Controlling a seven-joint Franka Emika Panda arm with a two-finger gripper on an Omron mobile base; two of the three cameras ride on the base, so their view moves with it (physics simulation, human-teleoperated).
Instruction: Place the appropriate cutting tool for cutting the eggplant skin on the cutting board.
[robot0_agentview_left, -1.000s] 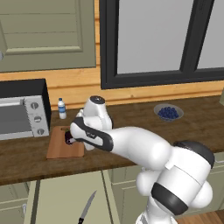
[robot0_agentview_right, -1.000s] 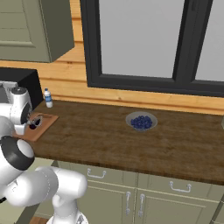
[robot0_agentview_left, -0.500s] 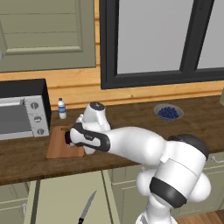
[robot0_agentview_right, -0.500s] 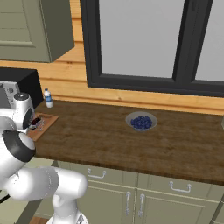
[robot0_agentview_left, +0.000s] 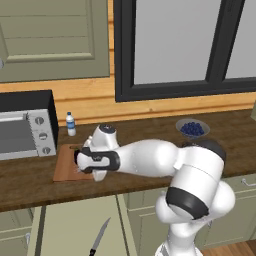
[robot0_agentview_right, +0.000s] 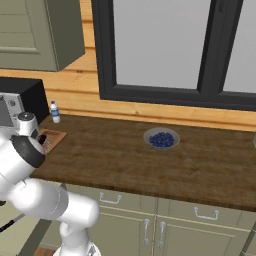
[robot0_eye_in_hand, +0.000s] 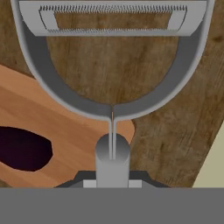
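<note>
End effector (robot0_eye_in_hand: 112, 177) clenched on peeler (robot0_eye_in_hand: 112, 83), over cutting board (robot0_eye_in_hand: 65, 131) corner, nr eggplant (robot0_eye_in_hand: 22, 148).

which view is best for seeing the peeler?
Hand view: the peeler shows close up, its loop head and serrated blade sharp, its handle gripped in the shut hand over the cutting board. In both base views the arm hides it.

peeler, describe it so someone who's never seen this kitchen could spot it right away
Find the toaster oven at the counter's left end; the cutting board lies just to the right of it. Above the board's corner the hand is shut on the peeler, a small grey metal tool with a rounded loop head, unlike the long black-handled knife lower down.
</note>
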